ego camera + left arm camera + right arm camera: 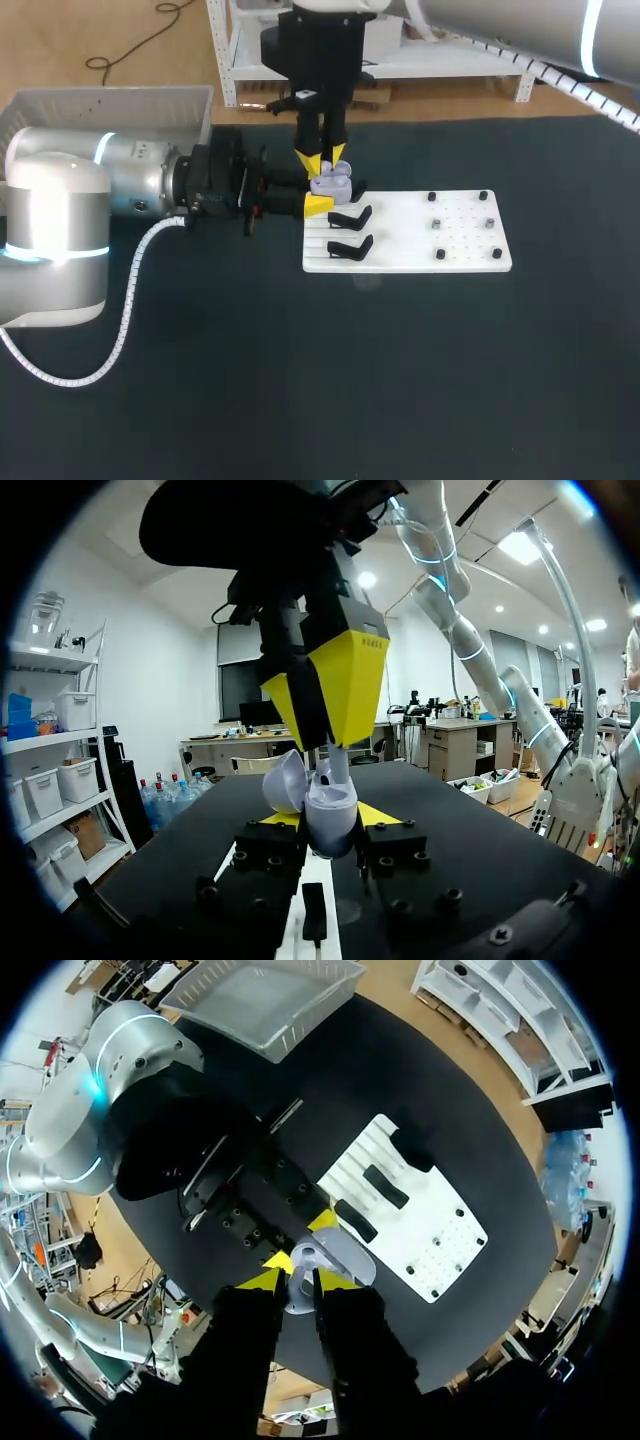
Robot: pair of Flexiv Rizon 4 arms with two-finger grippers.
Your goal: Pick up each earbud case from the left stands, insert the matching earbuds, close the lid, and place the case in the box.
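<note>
Two arms meet over the rear left corner of a white board [470, 262], which lies on the black table [300, 400] right of its middle and nearer its far edge.

The left gripper [331, 821] comes in level from the table's left side. It is closed on the case [330, 825], with one yellow tip against each flank. The case is pale lilac, is held clear of the board just above that corner, and has its lid [284, 779] swung open to one side.

The right gripper [326, 742] hangs straight down over the open case. Its yellow tips are drawn together on a small pale earbud [339, 767], and the earbud's lower end reaches the mouth of the case.

Along the board's left edge are black stands [350, 217]. The head view shows two in full in front of the case, and the right wrist view shows three in a row.

Small dark pegs [440, 254] dot the board's right half.

The white box [110, 100] sits at the table's far left corner, behind the left arm [60, 230] and well apart from the board.
</note>
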